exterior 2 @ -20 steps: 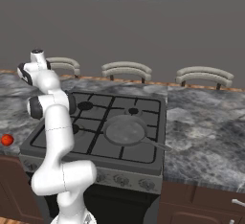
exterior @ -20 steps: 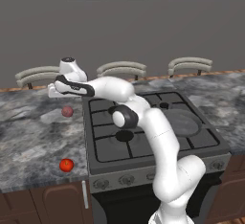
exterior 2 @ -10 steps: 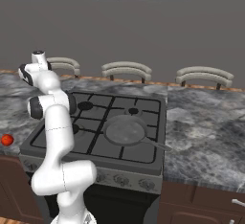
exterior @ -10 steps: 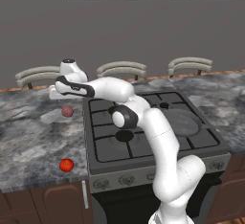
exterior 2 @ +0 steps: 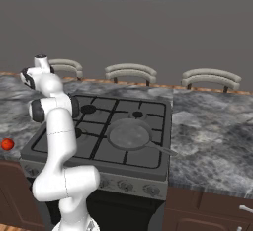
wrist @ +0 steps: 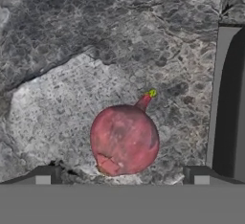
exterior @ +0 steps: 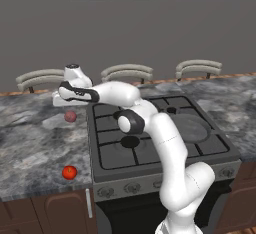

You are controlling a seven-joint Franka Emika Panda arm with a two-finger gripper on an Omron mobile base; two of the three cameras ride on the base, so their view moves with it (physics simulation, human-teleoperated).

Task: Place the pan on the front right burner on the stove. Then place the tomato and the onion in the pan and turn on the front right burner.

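Claw (wrist: 122,180) spread wide, grasping nothing, above the onion (wrist: 124,139) on the tabletop (wrist: 62,36) beside the stove's (exterior: 160,133) left edge; risk: round onion rolls from an off-centre pinch.

onion (wrist: 124,139): dull, matt pinkish-purple skin, faintly mottled
tomato (exterior: 69,172): glossy bright red, smooth
desk (exterior: 30,143): grey veined stone look, polished, with a paler speckled patch
stove (exterior 2: 59,141): brushed grey steel with matt black grates
pan (exterior 2: 129,133): dark grey metal, matt, smooth
cabinet fronts (exterior: 45,213): brown wood
arm (exterior: 165,143): smooth white plastic, dark joints
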